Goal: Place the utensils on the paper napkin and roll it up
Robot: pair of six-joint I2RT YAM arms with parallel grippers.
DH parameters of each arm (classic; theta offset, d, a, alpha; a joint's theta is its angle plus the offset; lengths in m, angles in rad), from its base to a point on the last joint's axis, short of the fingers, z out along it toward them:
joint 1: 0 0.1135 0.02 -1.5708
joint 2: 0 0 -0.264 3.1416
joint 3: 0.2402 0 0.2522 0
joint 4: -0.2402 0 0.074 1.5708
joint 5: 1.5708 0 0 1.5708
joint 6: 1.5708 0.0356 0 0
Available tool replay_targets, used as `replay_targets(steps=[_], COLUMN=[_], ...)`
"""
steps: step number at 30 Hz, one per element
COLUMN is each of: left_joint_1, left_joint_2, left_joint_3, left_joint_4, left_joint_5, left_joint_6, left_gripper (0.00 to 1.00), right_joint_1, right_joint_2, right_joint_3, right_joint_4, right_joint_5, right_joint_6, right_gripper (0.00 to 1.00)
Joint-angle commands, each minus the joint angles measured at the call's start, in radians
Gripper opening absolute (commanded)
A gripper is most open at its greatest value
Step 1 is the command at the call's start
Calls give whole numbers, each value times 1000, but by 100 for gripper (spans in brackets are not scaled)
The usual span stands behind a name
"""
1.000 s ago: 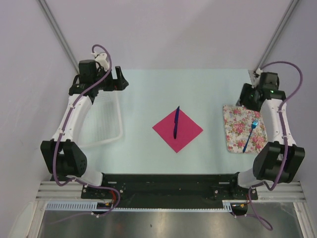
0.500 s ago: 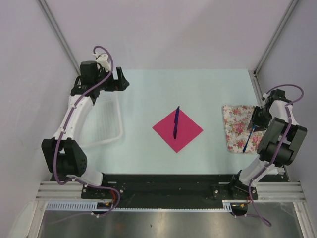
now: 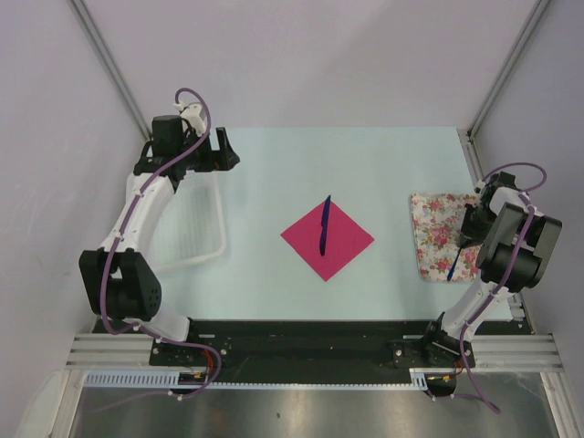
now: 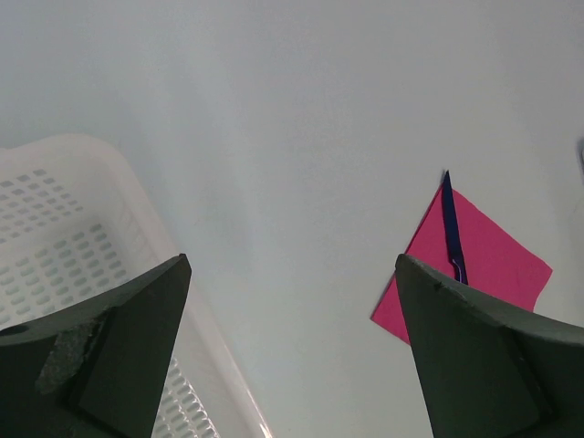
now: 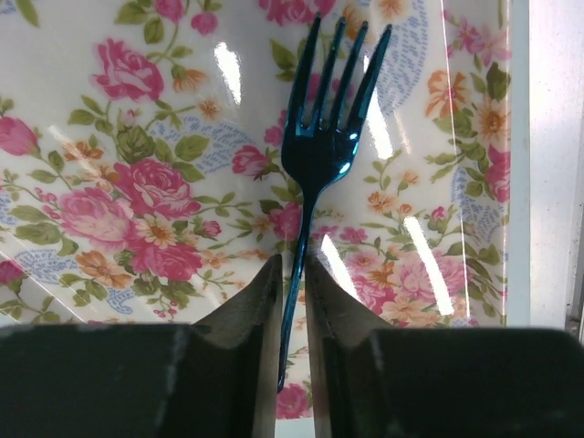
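Honestly, pinch the handle square and lift straight up so the slim, shiny dark blue fork doesn't skid on the glossy floral rectangular tray. The fork lies flat on that tray, its handle between the right claw's nearly pressed-together jaws. I can't tell if they're biting.

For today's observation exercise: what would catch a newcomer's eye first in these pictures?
The magenta napkin stands out at the centre of the table, turned like a diamond, with one dark blue utensil lying on it. On the right, the right gripper is down over the floral tray, its fingers close on either side of a shiny blue fork handle; whether they grip it cannot be told.
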Motion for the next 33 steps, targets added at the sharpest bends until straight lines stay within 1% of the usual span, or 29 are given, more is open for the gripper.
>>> replay_targets(steps=[1, 2, 3, 5, 7, 10, 11, 14, 15, 16, 17, 18, 22, 25, 26, 30, 33], left_joint_1=[-8, -8, -8, -6, -5, 0, 17, 46, 75, 80, 86, 86, 86, 86, 84, 86, 86], left_joint_2=[-12, -9, -8, -10, -12, -15, -13, -10, -12, -15, -15, -18, -27, -39, -44, -61, -68], left_joint_3=[8, 9, 11, 18, 24, 28, 31, 41, 40, 35, 35, 35, 26, -6, -14, -58, -101], left_joint_4=[-1, -2, -4, -2, 10, 33, 38, 49, 53, 58, 58, 55, 49, 65, 68, 84, 110], left_joint_5=[-29, -40, -55, -83, -69, -136, -138, -91, -69, -55, -43, -35, -37, -35, -37, -80, -60], left_joint_6=[-2, -4, -17, -30, -19, -30, -34, -72, -98, -102, -99, -88, -93, -105, -105, -116, -143], left_gripper=[100, 100, 100, 100, 100, 100, 100, 100, 100, 100, 100, 100, 100, 100, 100, 100, 100], right_joint_1=[-1, -2, -4, -4, 5, 91, 160, 269, 344, 393, 433, 523, 678, 764, 778, 832, 881], right_joint_2=[31, 30, 22, 7, -32, -94, -107, -133, -136, -138, -129, -121, -46, 29, 49, 132, 178], right_joint_3=[-26, -19, -10, 17, 82, 158, 172, 232, 243, 270, 284, 304, 382, 430, 463, 493, 508], right_joint_4=[70, 67, 50, 24, -37, -96, -106, -128, -126, -122, -122, -120, -94, -71, -77, -85, -74], right_joint_5=[17, 11, 8, -11, -63, -86, -89, -104, -101, -100, -98, -88, -74, -90, -95, -110, -115], right_joint_6=[-28, -33, -25, -4, 59, 120, 142, 232, 258, 275, 303, 315, 396, 479, 491, 567, 576], right_gripper=[16, 3, 0, 0, 0, 0, 0, 0, 0, 0, 0, 0, 0, 0, 0, 0, 0])
